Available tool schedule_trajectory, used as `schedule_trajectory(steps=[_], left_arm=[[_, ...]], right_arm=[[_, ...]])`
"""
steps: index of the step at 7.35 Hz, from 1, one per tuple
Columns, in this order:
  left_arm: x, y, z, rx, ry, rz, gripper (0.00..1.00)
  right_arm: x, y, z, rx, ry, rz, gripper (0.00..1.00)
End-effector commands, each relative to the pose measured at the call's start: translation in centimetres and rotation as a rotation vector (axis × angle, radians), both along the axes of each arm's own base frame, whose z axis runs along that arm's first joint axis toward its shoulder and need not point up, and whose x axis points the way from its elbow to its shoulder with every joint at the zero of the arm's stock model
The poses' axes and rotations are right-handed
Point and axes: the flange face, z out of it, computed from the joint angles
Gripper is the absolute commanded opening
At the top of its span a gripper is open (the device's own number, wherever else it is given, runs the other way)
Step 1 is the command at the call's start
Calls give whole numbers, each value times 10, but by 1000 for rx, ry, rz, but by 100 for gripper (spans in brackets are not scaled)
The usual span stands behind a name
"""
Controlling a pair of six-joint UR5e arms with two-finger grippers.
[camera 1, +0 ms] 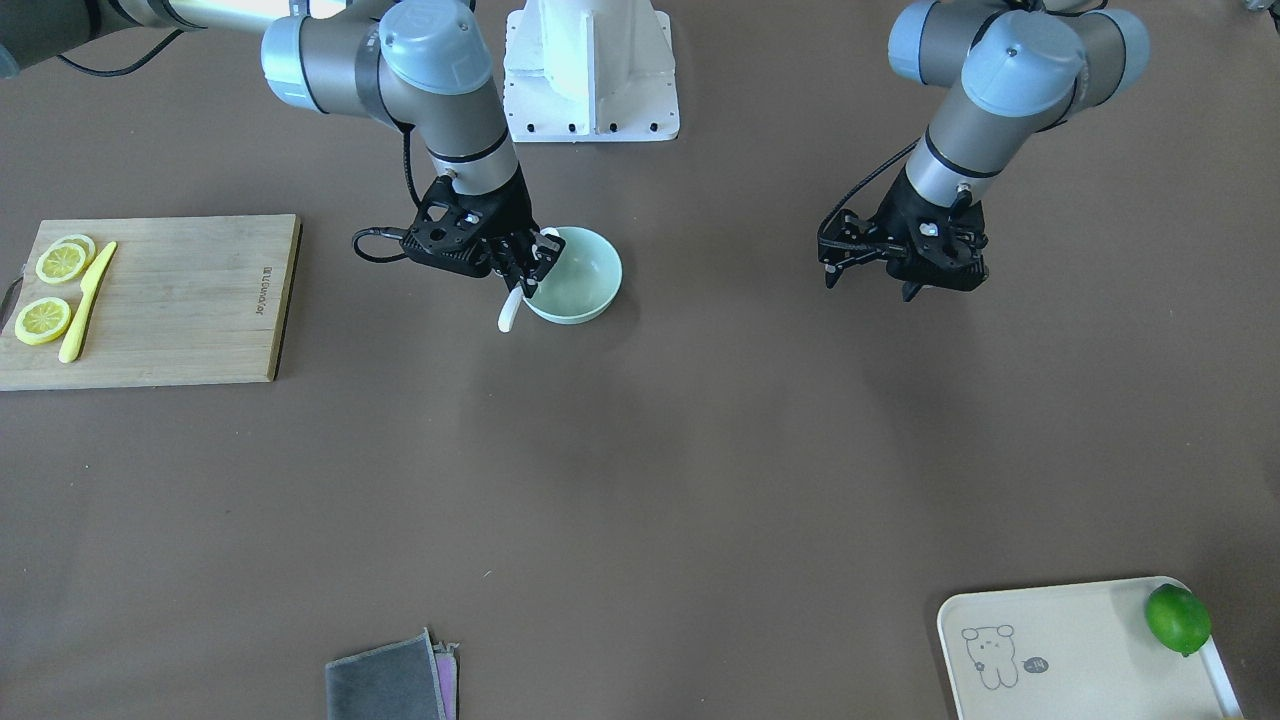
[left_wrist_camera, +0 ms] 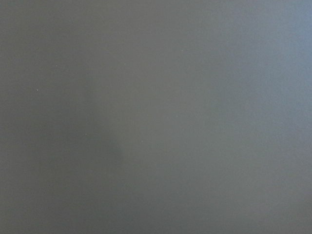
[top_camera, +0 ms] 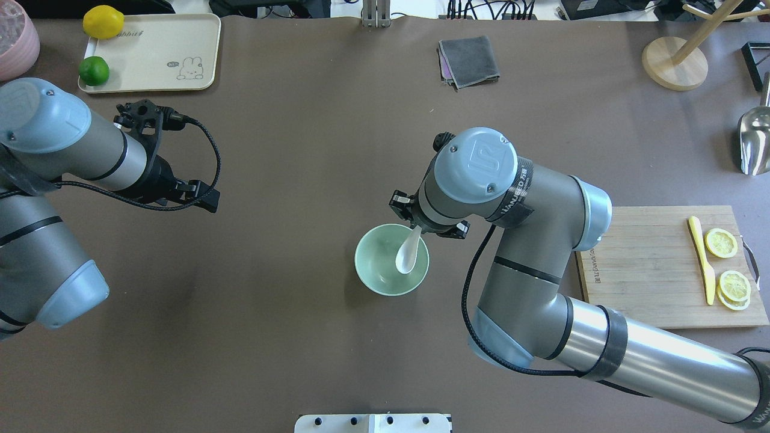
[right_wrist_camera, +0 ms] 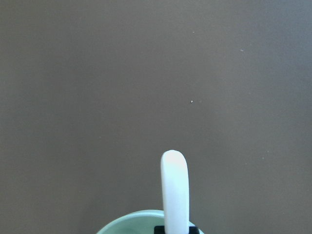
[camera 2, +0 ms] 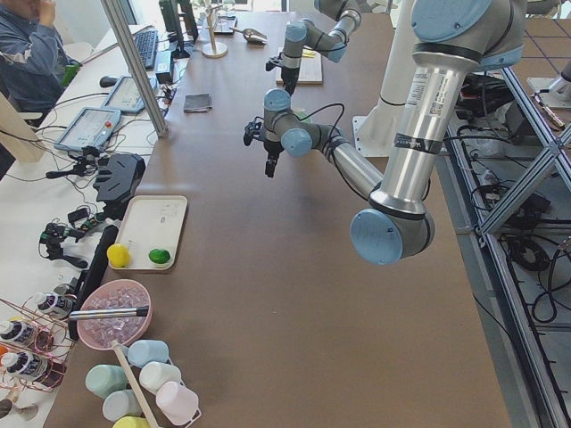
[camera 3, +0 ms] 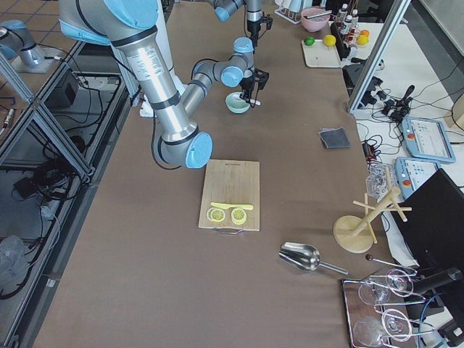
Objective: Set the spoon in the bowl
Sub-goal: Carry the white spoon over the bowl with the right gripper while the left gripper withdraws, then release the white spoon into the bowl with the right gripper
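The pale mint-green bowl (camera 1: 588, 285) stands near the middle of the table, also in the overhead view (top_camera: 376, 267). My right gripper (camera 1: 528, 275) is over the bowl's rim and shut on the white spoon (camera 1: 511, 312). The spoon is tilted: its scoop (top_camera: 407, 257) is inside the bowl. Its handle end (right_wrist_camera: 175, 185) sticks out past the bowl's rim (right_wrist_camera: 129, 220), away from the robot. My left gripper (camera 1: 942, 290) hangs above bare table far from the bowl, looks open and holds nothing. The left wrist view shows only table.
A wooden cutting board (camera 1: 190, 300) with a yellow knife (camera 1: 88, 300) and lemon slices (camera 1: 42, 320) lies beyond the right arm. A cream bear tray (camera 1: 1080, 650) holds a lime (camera 1: 1178, 618). A grey cloth (camera 1: 390, 680) lies at the far edge.
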Motion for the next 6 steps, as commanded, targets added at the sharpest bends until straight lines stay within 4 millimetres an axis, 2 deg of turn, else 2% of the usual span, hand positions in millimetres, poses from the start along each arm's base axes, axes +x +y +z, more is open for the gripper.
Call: schedule_trajectory(steps=[1,3,4,5,6], left_arm=[[6,-8,9,2,0,-1,97],[4,-14,15,-7,-10,-11,97],[-6,-22,17,-4,-15,-24,97],[-26,-34,28,31,-39,-16,97],[-56,-45,49,53,-64,7,97]], right_arm=[[-13,8,-1,5,11,15,0],[-15,10,4,17,29,34,99],[-11,11,-2,30,16,29,100],[11,6,-2,26,8,35,100],[53,-3,7,38,29,-5,100]])
